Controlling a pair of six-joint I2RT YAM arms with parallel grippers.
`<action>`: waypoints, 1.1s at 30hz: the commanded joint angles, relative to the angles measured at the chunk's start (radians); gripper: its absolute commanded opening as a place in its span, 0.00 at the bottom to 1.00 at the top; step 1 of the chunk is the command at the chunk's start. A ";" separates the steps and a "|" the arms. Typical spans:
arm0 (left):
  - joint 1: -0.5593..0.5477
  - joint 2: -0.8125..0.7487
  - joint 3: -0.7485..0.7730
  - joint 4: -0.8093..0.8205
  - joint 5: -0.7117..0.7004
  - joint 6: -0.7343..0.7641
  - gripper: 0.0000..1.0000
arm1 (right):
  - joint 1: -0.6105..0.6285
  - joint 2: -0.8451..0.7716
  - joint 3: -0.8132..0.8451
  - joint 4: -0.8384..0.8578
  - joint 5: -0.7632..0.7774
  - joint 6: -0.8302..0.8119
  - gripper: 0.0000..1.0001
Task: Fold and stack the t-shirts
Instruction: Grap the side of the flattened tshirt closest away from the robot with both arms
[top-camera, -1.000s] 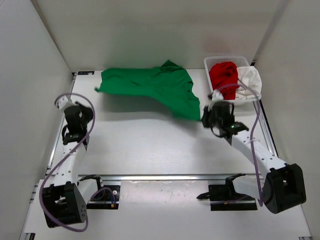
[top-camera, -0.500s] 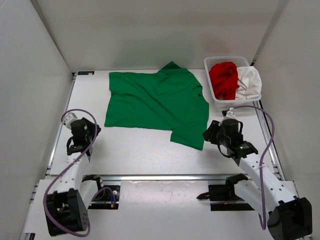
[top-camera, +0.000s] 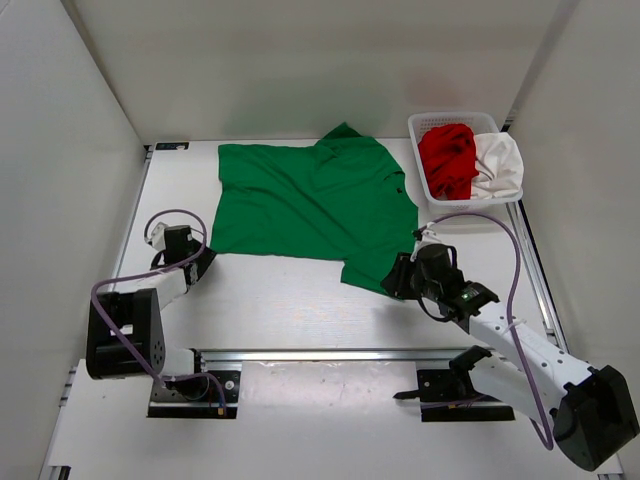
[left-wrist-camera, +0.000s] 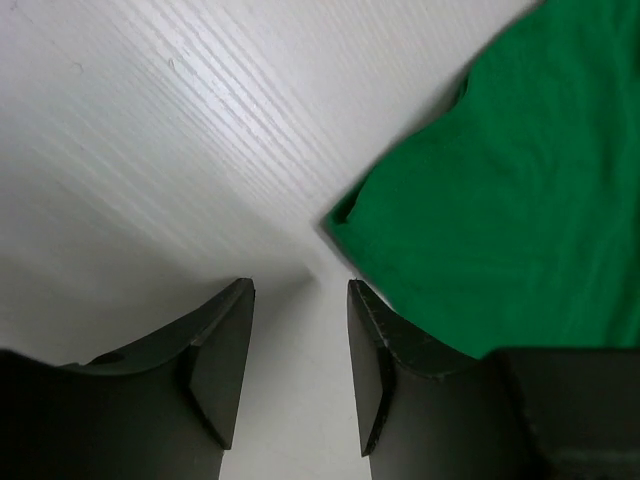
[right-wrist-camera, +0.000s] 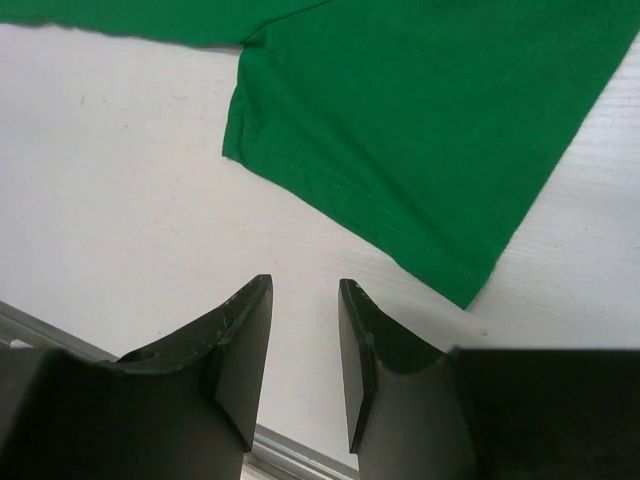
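You had the white table (top-camera: 300, 310) carrying one shirt outside the basket: the green t-shirt (top-camera: 315, 205) lay spread nearly flat across its far half, rumpled around the collar, one sleeve reaching toward the near right. The mesh basket (top-camera: 430, 125) stood at the far right corner with the red t-shirt (top-camera: 447, 158) and white t-shirt (top-camera: 500, 160) bunched inside, the white one spilling over the rim.

The cloth looked thin, limp and light, so it would likely drag and wrinkle rather than slide stiffly. Pinching at hemmed corners seemed your best hold.

Your left gripper (left-wrist-camera: 300, 300) sat low at the shirt's near left corner, jaws moderately parted and empty. One finger may have brushed the hem, but it hid that edge. Your right gripper (right-wrist-camera: 305, 300) hovered just short of the stitched sleeve hem, likewise parted and holding nothing.

No brand, label or writing was readable anywhere.
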 joint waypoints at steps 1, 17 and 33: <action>0.016 0.017 -0.004 0.076 0.005 -0.098 0.53 | -0.015 0.002 -0.014 0.061 -0.008 0.020 0.31; 0.016 0.163 0.057 0.182 0.060 -0.165 0.18 | -0.113 -0.046 -0.105 0.013 0.100 0.112 0.34; 0.002 0.178 0.073 0.227 0.089 -0.135 0.00 | -0.227 0.161 -0.162 0.116 -0.017 0.144 0.25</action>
